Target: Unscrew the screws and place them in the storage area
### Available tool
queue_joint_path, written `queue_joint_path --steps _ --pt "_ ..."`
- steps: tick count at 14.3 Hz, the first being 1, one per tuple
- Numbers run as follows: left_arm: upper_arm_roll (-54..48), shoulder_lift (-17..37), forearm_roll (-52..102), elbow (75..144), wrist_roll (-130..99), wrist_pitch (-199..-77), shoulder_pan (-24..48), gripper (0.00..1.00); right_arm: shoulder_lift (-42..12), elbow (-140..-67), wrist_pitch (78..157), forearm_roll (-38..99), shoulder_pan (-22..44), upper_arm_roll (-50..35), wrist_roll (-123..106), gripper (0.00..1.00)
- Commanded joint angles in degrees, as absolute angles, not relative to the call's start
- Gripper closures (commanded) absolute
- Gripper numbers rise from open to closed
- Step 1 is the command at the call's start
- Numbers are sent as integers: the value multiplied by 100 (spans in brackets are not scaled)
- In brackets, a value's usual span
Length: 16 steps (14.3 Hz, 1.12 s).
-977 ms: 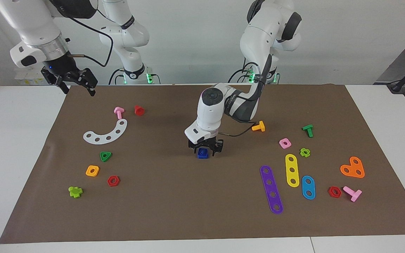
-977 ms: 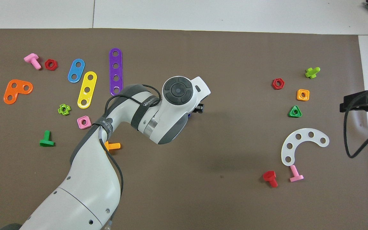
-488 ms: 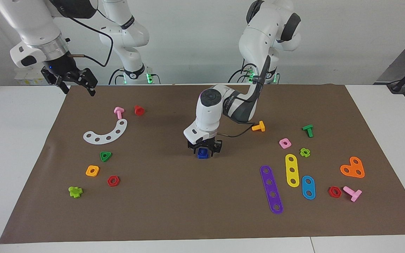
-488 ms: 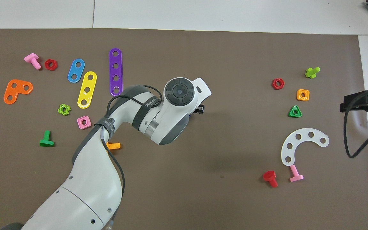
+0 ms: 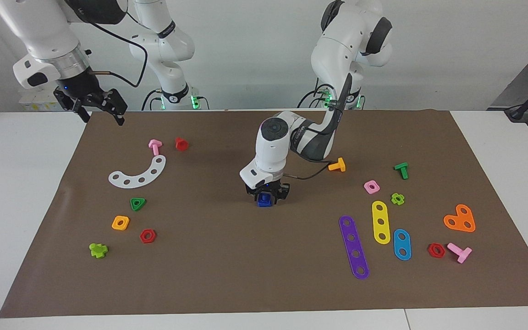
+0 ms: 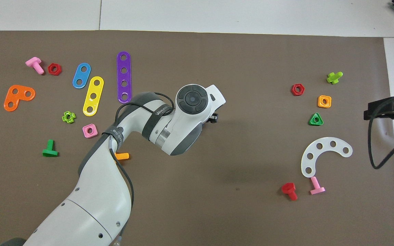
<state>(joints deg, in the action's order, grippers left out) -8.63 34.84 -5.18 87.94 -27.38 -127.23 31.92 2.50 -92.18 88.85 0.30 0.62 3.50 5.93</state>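
My left end effector (image 5: 265,194) sat low at the middle of the brown mat (image 5: 227,275), closing around the blue screw (image 5: 264,200), which rested on the mat. My right end effector (image 5: 100,110) hung waiting, fingers apart, above the mat's corner near the pink bolt (image 5: 155,146).

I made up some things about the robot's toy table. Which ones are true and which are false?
1. The left gripper is down at the blue screw. True.
2. The right gripper holds the pink bolt. False: it hangs in the air with nothing in it, over the mat's edge.
3. The purple strip lies on the white table. False: on the brown mat.
4. The white curved strip has holes. True.
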Motion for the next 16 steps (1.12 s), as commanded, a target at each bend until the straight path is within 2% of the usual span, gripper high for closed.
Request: queue_joint_path --steps 1,11,16 --pt "-773 3463 -677 8824 -2804 -12735 3287 36 396 -9369 8868 18 79 352 633 0" --pt "-773 3463 -624 8807 -2786 -12718 3287 62 396 -9369 8868 18 70 352 633 0" --pt "-782 3489 -554 8631 -2786 -12376 3287 65 396 -9369 8868 18 70 352 633 0"
